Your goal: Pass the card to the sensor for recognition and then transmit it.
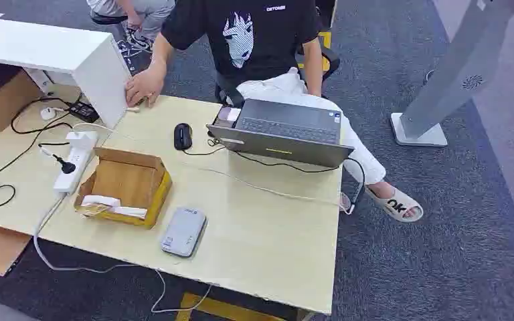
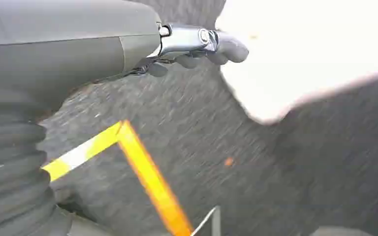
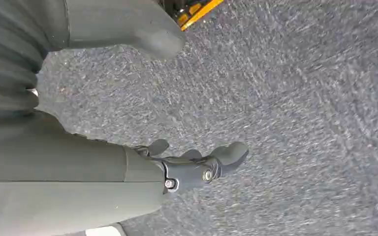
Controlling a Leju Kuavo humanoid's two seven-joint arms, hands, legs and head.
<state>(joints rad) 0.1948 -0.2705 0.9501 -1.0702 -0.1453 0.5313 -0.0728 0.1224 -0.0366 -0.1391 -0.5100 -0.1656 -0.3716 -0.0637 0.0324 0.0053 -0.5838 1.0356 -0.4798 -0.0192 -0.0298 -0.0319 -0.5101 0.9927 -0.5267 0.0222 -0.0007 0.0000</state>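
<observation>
A grey card reader (image 1: 183, 231) sits near the front edge of the tabletop (image 1: 274, 234), beside an open cardboard box (image 1: 126, 187) where white cards seem to lie. The left robot hand (image 2: 202, 46) and right robot hand (image 3: 197, 164) hang empty over carpet, fingers loosely curled but apart. A card is probably light, stiff and slick, best pinched by an edge.

On the table (image 1: 261, 234), the box (image 1: 124, 186) sits as landmark: the reader (image 1: 183, 231) lies just right and nearer, the power strip (image 1: 75, 160) just left. The mouse (image 1: 183, 136) lies behind it to the right, the laptop (image 1: 284, 132) farther right.
</observation>
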